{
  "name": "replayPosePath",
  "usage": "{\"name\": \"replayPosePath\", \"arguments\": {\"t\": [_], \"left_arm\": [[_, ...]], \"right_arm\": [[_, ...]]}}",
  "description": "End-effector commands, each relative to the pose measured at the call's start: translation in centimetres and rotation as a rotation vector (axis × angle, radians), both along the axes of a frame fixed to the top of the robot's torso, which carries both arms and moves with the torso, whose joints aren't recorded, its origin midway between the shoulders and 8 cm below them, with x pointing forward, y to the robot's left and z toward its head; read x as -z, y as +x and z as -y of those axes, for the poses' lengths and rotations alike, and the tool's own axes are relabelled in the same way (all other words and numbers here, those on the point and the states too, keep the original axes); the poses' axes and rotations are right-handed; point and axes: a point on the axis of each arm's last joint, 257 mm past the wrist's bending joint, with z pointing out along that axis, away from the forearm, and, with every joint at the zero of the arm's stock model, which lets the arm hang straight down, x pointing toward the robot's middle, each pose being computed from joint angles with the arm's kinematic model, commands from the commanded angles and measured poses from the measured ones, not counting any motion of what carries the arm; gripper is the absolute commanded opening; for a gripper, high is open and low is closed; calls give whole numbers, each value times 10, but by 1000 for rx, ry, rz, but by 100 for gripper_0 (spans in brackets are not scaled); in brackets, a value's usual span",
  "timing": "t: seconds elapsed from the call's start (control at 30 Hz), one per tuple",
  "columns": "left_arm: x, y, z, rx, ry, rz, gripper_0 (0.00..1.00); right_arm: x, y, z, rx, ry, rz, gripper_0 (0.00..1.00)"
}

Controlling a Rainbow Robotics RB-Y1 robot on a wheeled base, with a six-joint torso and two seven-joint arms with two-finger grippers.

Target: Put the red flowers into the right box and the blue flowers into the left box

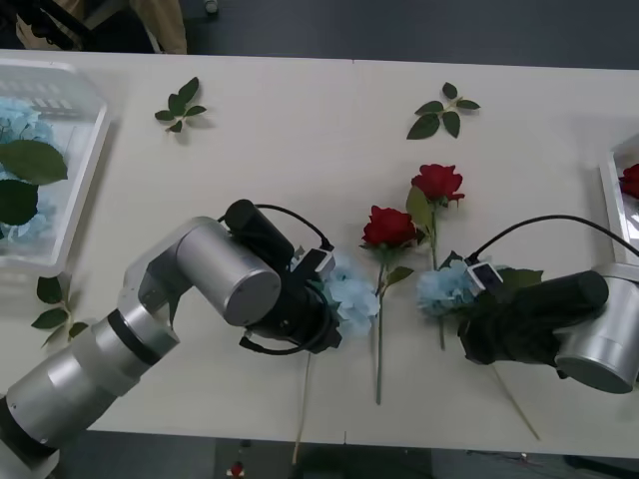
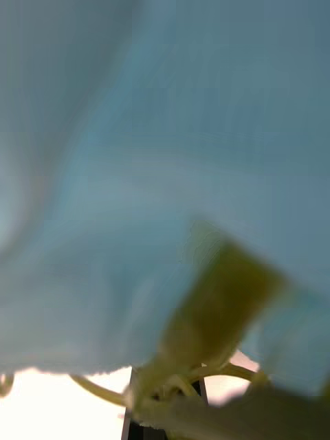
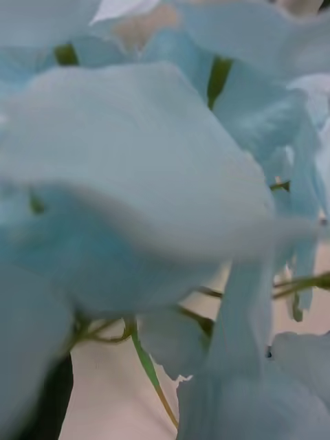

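Two blue flowers lie near the table's front. One blue flower (image 1: 351, 295) sits right against my left gripper (image 1: 321, 299), and its pale petals (image 3: 151, 172) crowd the left wrist view. The other blue flower (image 1: 442, 287) is pressed against my right gripper (image 1: 475, 301), its petals (image 2: 165, 172) close before the right wrist camera. Two red flowers (image 1: 389, 228) (image 1: 437, 182) lie between the arms, stems pointing toward the front edge. The left box (image 1: 88, 165) at the far left holds blue flowers (image 1: 20, 120). The right box (image 1: 611, 190) at the right edge holds a red bloom (image 1: 631, 180).
Loose green leaf sprigs lie at the back (image 1: 180, 105) (image 1: 441, 112) and beside the left box near the front (image 1: 55, 304). A long stem (image 1: 303, 409) runs toward the table's front edge beneath my left arm.
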Motion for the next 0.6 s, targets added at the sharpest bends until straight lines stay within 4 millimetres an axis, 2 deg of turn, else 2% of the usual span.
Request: {"name": "replayPosePath", "arguments": {"t": [0.03, 0.17, 0.3, 0.43, 0.47, 0.6], "left_arm": [[5, 11, 6, 6, 44, 28, 73], [9, 15, 5, 2, 55, 29, 67], [12, 18, 3, 11, 82, 40, 51], [14, 21, 0, 10, 97, 48, 7], [14, 21, -2, 9, 101, 51, 0], [10, 26, -1, 13, 105, 70, 0]], "right_arm": [[-19, 5, -15, -45, 48, 45, 0], [-38, 5, -29, -90, 120, 100, 0], [-57, -1, -45, -135, 197, 145, 0], [-75, -5, -58, -173, 237, 177, 0], [-82, -5, -62, -181, 251, 189, 0], [-108, -4, -78, -168, 325, 221, 0]]}}
